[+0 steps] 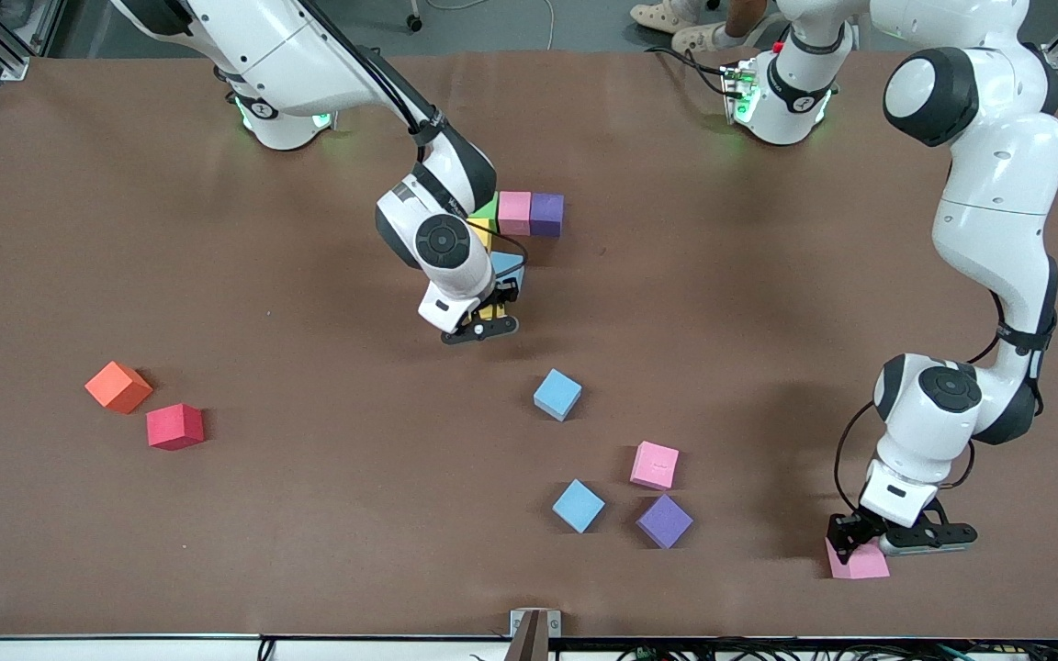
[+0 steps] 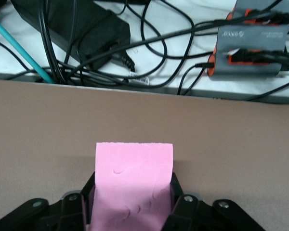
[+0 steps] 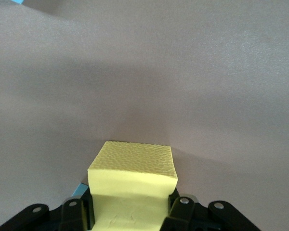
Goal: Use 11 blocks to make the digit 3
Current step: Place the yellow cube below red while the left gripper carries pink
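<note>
The started digit 3 shows a pink block (image 1: 514,211) and a purple block (image 1: 546,214) in a row. Green (image 1: 487,209), yellow (image 1: 482,236) and light blue (image 1: 507,265) blocks are partly hidden under the right arm. My right gripper (image 1: 483,326) (image 3: 132,214) is shut on a yellow block (image 3: 132,175), low beside that light blue block. My left gripper (image 1: 896,542) (image 2: 133,214) is shut on a pink block (image 1: 861,564) (image 2: 134,168) that rests on the table by its front edge, toward the left arm's end.
Loose blocks lie nearer the front camera: light blue (image 1: 557,394), pink (image 1: 655,464), light blue (image 1: 578,505), purple (image 1: 664,520). Toward the right arm's end sit a red block (image 1: 174,426) and an orange cube (image 1: 118,386). Cables and boxes (image 2: 250,50) lie just off the table's front edge.
</note>
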Robot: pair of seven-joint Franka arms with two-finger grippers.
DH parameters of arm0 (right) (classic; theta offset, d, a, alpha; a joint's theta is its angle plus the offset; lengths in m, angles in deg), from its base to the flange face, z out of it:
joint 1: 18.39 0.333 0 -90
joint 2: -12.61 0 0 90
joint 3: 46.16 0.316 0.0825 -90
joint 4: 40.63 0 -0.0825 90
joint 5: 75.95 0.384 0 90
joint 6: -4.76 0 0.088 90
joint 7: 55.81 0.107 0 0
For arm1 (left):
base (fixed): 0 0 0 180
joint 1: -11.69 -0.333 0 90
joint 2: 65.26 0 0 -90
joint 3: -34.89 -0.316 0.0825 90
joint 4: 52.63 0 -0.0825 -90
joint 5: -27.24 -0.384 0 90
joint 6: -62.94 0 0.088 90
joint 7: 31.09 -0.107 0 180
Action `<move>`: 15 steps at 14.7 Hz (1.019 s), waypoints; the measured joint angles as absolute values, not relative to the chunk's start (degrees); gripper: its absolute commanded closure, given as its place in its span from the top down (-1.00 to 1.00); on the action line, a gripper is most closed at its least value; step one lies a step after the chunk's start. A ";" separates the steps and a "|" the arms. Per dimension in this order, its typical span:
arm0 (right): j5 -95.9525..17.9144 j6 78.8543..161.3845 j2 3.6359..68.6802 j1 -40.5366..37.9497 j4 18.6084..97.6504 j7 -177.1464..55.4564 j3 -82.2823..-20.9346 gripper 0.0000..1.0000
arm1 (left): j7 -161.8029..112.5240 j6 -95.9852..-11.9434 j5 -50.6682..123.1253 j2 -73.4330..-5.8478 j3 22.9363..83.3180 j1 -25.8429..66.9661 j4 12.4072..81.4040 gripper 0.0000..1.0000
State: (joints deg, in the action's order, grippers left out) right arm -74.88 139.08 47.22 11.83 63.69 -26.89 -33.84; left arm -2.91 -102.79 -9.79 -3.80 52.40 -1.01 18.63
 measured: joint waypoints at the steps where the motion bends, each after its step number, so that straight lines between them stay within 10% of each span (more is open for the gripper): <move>1: -75.15 139.08 47.20 11.82 63.69 -26.90 -34.14 -0.05 | -2.91 -102.18 -9.59 -4.21 52.43 -1.00 18.32 -0.93; 15: -76.47 138.97 46.80 11.09 64.21 -27.19 -35.83 -0.05 | 52.05 -47.59 -8.06 -17.76 52.88 19.32 18.20 -0.92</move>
State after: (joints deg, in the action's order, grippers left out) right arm -76.47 138.97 46.80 11.09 64.21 -27.19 -35.83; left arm 52.05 -47.59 -8.06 -17.76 52.88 19.32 18.20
